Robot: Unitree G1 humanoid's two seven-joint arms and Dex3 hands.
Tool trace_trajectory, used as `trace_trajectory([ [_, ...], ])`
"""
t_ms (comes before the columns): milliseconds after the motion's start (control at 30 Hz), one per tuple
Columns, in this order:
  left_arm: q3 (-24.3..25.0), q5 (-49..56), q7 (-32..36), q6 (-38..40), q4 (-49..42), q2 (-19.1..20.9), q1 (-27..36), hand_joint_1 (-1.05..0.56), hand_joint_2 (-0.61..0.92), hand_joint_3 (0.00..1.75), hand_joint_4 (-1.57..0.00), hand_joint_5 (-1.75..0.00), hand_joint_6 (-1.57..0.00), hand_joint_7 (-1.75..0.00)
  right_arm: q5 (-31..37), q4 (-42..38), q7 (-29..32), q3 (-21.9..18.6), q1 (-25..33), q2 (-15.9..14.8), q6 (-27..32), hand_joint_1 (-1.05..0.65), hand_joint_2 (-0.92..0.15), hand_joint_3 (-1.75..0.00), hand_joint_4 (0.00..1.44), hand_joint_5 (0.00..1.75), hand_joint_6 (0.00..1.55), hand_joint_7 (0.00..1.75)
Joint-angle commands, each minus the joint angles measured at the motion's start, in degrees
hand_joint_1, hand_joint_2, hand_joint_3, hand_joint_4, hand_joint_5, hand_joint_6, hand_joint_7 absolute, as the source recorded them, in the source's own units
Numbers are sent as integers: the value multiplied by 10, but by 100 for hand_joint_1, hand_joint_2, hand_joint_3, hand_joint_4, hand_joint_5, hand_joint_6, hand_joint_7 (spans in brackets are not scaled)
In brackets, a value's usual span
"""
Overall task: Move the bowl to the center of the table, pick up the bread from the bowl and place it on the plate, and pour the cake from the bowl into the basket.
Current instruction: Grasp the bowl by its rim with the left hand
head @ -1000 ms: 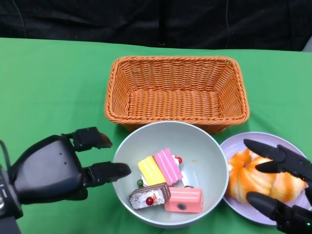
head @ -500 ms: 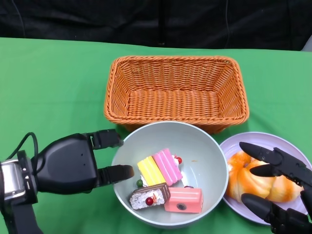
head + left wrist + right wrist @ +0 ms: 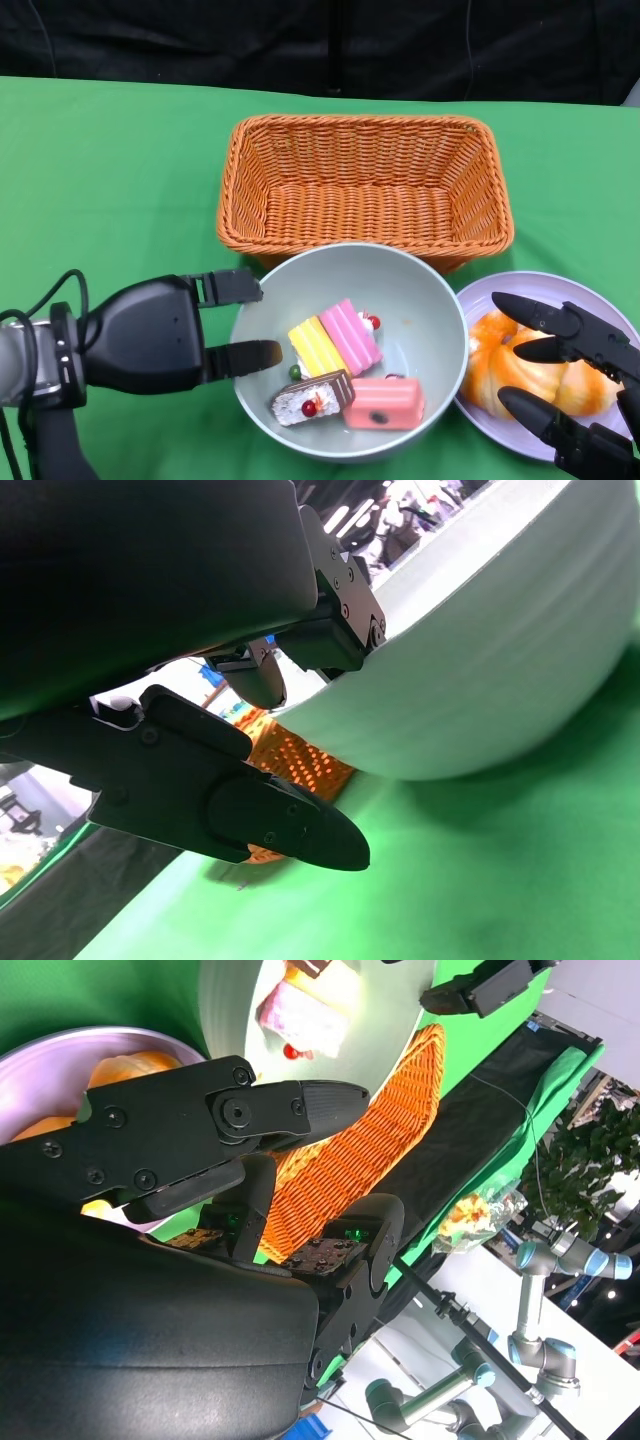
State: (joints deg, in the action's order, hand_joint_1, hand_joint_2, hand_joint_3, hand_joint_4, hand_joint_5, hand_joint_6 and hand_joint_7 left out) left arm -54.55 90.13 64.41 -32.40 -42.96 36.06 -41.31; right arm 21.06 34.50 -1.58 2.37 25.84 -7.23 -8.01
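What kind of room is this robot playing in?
Probably a robot lab or demo hall, not a kitchen. The table wears a plain green cloth, the cakes look like toys, and another robot arm stands in the background.

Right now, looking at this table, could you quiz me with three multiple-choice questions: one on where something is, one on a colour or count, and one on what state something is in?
1. Where is the bread?
A. in the basket
B. on the plate
C. in the bowl

2. What colour is the basket?
A. orange
B. blue
C. white

3. What is the left robot hand doing?
A. lifting the basket
B. resting flat on the cloth
C. reaching for the bowl

Answers:
1 B: the bread lies on the purple plate.
2 A: the wicker is orange.
3 C: its fingers are still open, beside the bowl.
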Motion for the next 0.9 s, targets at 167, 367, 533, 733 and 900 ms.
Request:
trace_trajectory([
  [167,-57,0,58,7,-45,-30,-18,-51,87,1,-22,-103,-70,-6,2,9,2,-3,4,2,8,-41,-92,-28,52,86,51,35],
  [367,-76,-1,86,27,-52,-34,-26,-49,88,0,-15,-119,-69,-11,4,11,1,0,3,2,12,-40,-92,-29,51,86,50,36],
  [533,-73,-14,81,27,-36,-23,-26,-50,87,0,-13,-121,-65,-15,1,14,-1,0,2,3,19,-39,-92,-29,51,86,50,37],
  [733,-65,-48,91,6,-30,-26,-17,-47,86,0,-27,-115,-64,-26,1,12,0,-2,1,1,17,-40,-92,-29,51,86,50,38],
  [900,-64,-71,90,0,-45,-38,-12,-37,84,0,-33,-120,-64,-39,1,12,0,-2,0,1,18,-40,-92,-29,51,86,50,39],
])
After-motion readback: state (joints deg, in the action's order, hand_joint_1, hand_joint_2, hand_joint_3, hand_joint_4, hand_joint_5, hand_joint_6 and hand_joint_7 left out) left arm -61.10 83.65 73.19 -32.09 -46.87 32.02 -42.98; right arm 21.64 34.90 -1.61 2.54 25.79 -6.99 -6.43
